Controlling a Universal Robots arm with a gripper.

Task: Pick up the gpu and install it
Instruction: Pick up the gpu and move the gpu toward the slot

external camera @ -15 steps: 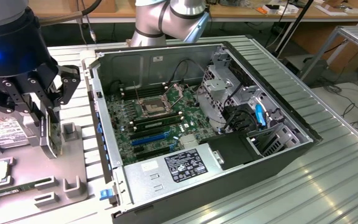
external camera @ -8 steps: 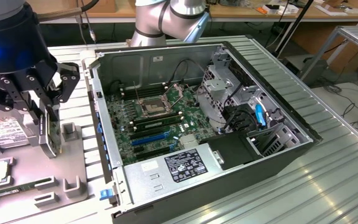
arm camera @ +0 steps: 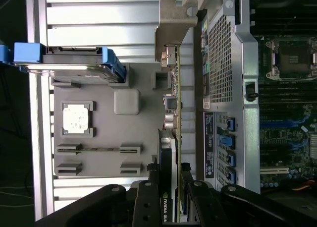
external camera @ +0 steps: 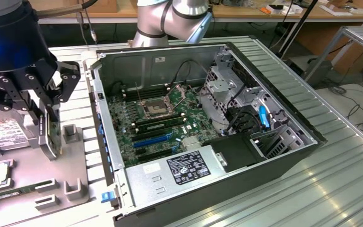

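The gpu [external camera: 51, 138] is a thin green card standing on edge, with my gripper [external camera: 47, 118] shut on its upper part, at the exterior view's left. It hangs over the grey fixture tray [external camera: 39, 182], just outside the open computer case [external camera: 103, 118]. In the wrist view the gpu [arm camera: 175, 108] shows edge-on, its black cooler face between my fingers [arm camera: 147, 192] and its silver end bracket [arm camera: 173, 26] at the far end. My gripper [arm camera: 168, 182] clamps the card from both sides. The motherboard [external camera: 162, 120] with its blue slots [external camera: 153, 140] lies open inside the case.
On the tray rest a silver hard drive [arm camera: 74, 63] in blue rails, a processor chip [arm camera: 77, 119] and a narrow memory stick [arm camera: 99, 149]. The case's side wall [arm camera: 223, 88] stands close beside the card. Drive cages and cables [external camera: 232, 94] crowd the case's far side.
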